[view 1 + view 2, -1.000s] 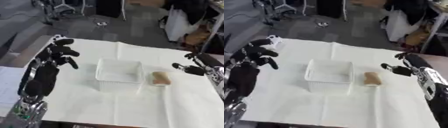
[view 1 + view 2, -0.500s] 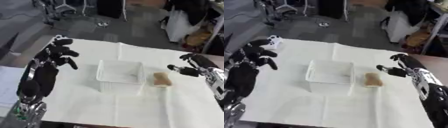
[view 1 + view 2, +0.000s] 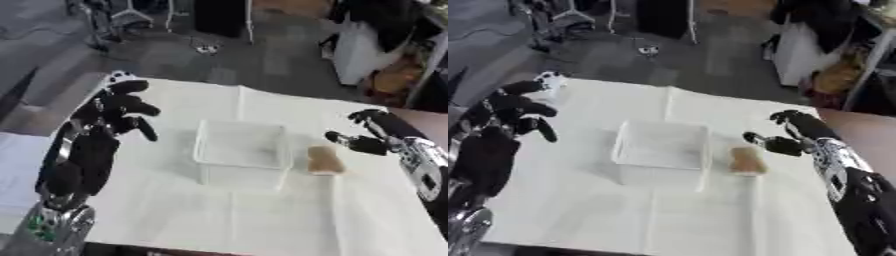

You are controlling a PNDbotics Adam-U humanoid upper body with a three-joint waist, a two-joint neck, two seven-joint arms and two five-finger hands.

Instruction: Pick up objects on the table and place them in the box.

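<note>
While the left eye view looks down on a table covered with a white cloth (image 3: 262,220), a white, rectangular plastic box (image 3: 241,154) sits near the middle of it, open at the top with nothing visible inside. Just beside the box, at its 3 o'clock, lies a small tan, oblong, bread-like object (image 3: 325,160), flat on the cloth and apart from the box wall. The black right hand (image 3: 366,136) comes in from 3 o'clock and hovers just beside the tan object at its 2 o'clock, thumb and fingers spread apart and holding nothing; whether a fingertip touches the object cannot be told. The black left hand (image 3: 118,112) stands at the box's 9 o'clock, raised on its long forearm from the lower left corner, its fingers loosely bent and apart, gripping nothing.

From the right eye view the same layout shows shifted slightly toward 9 o'clock. The box (image 3: 663,151) stands clear of both hands. The tan object (image 3: 747,160) rests at the box's 3 o'clock, with a narrow strip of cloth between them. The right hand (image 3: 785,132) hangs above the object's 2 o'clock side, its thumb reaching toward 9 o'clock. The left hand (image 3: 507,113) is well apart from the box at 9 o'clock, near the cloth's edge.
</note>
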